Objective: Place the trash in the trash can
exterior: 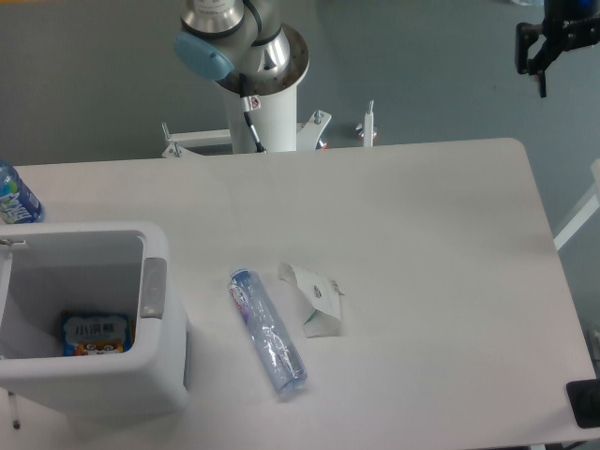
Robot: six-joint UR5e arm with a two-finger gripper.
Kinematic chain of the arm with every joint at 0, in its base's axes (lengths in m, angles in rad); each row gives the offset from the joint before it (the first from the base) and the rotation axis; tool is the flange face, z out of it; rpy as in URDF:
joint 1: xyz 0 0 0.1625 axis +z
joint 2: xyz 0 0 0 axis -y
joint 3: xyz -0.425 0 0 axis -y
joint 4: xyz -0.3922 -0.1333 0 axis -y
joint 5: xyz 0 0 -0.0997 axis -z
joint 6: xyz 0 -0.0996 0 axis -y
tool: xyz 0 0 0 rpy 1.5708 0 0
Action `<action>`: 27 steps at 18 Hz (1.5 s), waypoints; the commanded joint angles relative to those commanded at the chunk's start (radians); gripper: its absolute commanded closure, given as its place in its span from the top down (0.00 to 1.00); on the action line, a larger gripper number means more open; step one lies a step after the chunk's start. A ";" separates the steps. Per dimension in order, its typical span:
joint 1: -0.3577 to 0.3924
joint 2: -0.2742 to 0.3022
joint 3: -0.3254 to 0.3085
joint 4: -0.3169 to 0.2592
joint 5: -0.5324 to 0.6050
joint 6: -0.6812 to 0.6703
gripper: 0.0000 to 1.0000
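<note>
A long clear crushed plastic bottle [267, 330] lies on the white table, just right of the trash can. A small flattened white carton with green marks [314, 298] lies right next to the bottle. The trash can [155, 246] is a white boxy bin at the left edge, with a grey tab [154, 288] on its right wall. My gripper [534, 66] hangs at the top right corner, beyond the table's far edge and far from both pieces of trash. Its black fingers stand apart with nothing between them.
Inside the bin lies a blue and orange packet [94, 335]. A bottle with a bright blue label [14, 199] stands behind the bin at the far left. The arm's white base [262, 103] rises behind the table's far edge. A black object [586, 403] sits at the lower right corner.
</note>
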 joint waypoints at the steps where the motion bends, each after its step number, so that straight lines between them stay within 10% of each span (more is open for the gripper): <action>1: -0.002 0.000 0.000 0.002 0.002 0.000 1.00; 27: -0.086 0.017 -0.199 0.014 0.003 -0.122 1.00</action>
